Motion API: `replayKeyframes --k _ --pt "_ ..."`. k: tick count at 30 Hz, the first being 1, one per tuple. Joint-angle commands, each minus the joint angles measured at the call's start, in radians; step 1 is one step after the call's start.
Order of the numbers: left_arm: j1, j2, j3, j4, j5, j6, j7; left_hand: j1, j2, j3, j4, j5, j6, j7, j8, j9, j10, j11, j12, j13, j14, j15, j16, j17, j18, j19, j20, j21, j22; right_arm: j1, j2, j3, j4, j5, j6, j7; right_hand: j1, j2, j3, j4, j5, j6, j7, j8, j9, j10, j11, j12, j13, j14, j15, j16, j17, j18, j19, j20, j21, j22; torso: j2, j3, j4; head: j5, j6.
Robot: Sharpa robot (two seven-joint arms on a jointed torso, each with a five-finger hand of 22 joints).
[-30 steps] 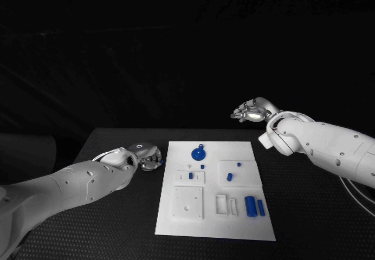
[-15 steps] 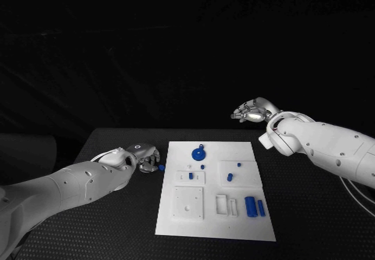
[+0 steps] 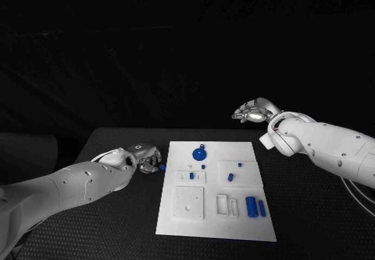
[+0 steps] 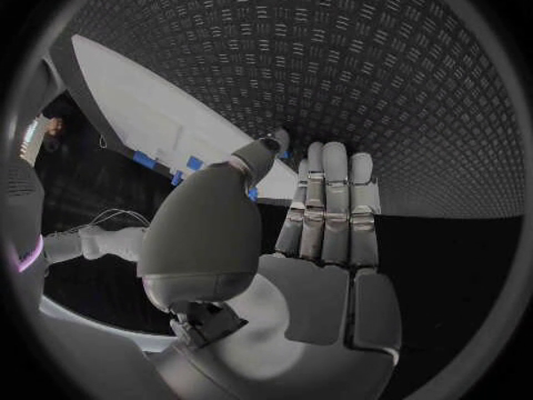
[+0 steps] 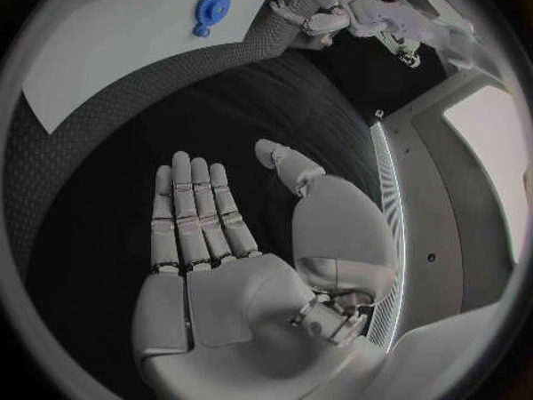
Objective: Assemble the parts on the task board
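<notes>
The white task board (image 3: pixel 178 222) lies in the middle of the table. On it are a blue gear (image 3: pixel 198 155), two blue cylinders (image 3: pixel 251 206) near its right edge and small blue parts (image 3: pixel 230 176) in its blocks. One small blue part (image 3: pixel 162 168) lies on the table by the board's left edge. My left hand (image 3: pixel 147 161) rests just left of that part, fingers curled and holding nothing (image 4: pixel 322 240). My right hand (image 3: pixel 251 112) hangs near the table's far edge, flat and holding nothing (image 5: pixel 211 231). The right wrist view shows the gear (image 5: pixel 209 9) and the board (image 5: pixel 100 62).
The black table (image 3: pixel 109 227) has a ribbed mat around the board. My left forearm (image 3: pixel 70 187) lies across its left side, and my right forearm (image 3: pixel 328 146) crosses above its right far corner.
The small blue part was at my left hand's fingertips a second ago; it now lies on the table a little nearer, apart from the hand. My right hand has not moved.
</notes>
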Motion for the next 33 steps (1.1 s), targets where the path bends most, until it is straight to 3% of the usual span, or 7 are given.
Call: replayKeyframes --k 1,11,27,33 --pt "0.000 -0.004 0.000 0.013 0.030 -0.064 0.089 0.020 -0.001 0.002 -0.015 -0.003 0.008 -0.007 0.009 0.002 -0.007 -0.003 -0.004 0.000 -0.004 -0.006 -0.001 0.001 -0.003 0.006 -0.032 -0.007 0.021 0.000 -0.001 0.000 0.002 -0.001 0.012 0.007 -0.005 0.000 0.000 0.002 0.004 -0.007 0.002 0.004 -0.002 0.009 -0.001 -0.004 -0.001 -0.005 0.002 -0.005 -0.001 -0.001 0.002 0.003 -0.006 0.018 -0.001 0.0001 0.0004 0.000 -0.001" --pt "0.000 -0.018 0.000 0.034 0.045 -0.162 0.148 0.069 -0.026 0.015 -0.069 -0.001 -0.002 -0.025 0.013 -0.006 -0.038 0.005 -0.019 -0.001 -0.004 -0.004 -0.002 0.004 -0.005 0.012 -0.030 -0.011 0.021 0.000 -0.003 0.000 0.002 -0.001 0.014 0.005 -0.006 0.001 -0.001 0.002 0.004 -0.006 0.002 0.004 -0.002 0.009 -0.001 -0.004 -0.001 -0.005 0.002 -0.005 -0.001 -0.001 0.003 0.003 -0.007 0.019 -0.001 -0.0008 0.0007 -0.002 -0.002" --pt "0.000 -0.001 0.000 0.013 -0.017 -0.010 0.083 0.066 -0.008 0.016 -0.085 -0.002 0.033 -0.026 0.043 -0.003 -0.077 0.011 -0.022 0.005 -0.023 0.002 0.007 0.016 -0.009 -0.004 -0.025 -0.007 0.025 0.000 -0.001 0.000 0.000 -0.001 0.016 0.006 -0.006 0.001 -0.001 0.003 0.004 -0.006 0.002 0.005 -0.002 0.010 -0.001 -0.004 -0.001 -0.005 0.002 -0.005 -0.001 -0.001 0.003 0.003 -0.008 0.019 0.000 -0.0008 -0.0004 -0.003 -0.005" --pt "-0.001 -0.002 0.000 0.013 -0.024 0.010 0.073 0.058 -0.006 0.011 -0.088 0.001 0.033 -0.024 0.045 -0.005 -0.090 0.013 -0.019 0.009 -0.039 0.005 0.019 0.025 -0.011 -0.015 -0.023 -0.002 0.026 0.000 -0.001 0.000 0.001 -0.001 0.016 0.006 -0.006 0.002 -0.001 0.003 0.004 -0.006 0.002 0.005 -0.002 0.010 -0.001 -0.004 -0.001 -0.005 0.002 -0.005 -0.001 -0.001 0.003 0.003 -0.008 0.019 0.000 -0.0009 0.0008 -0.004 -0.006"
